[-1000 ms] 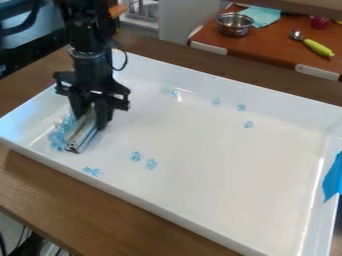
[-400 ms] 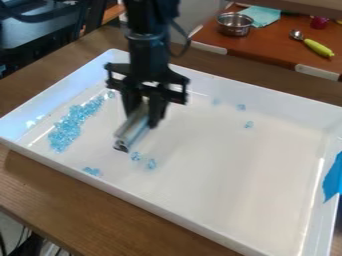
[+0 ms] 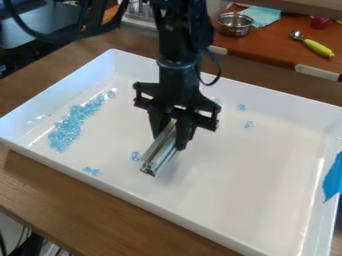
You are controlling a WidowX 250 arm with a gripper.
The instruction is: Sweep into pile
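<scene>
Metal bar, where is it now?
In the camera view, the metal bar is in the tool, over the white tray, just right of a blue piece.

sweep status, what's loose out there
Gripper holding metal bar. Blue pile along tray's left side in view. Strays elsewhere, one close beside bar.

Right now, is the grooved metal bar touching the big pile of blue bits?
Apart. The camera view shows bare white tray between the grooved metal bar and the big pile of blue bits over on the left of the picture.
</scene>
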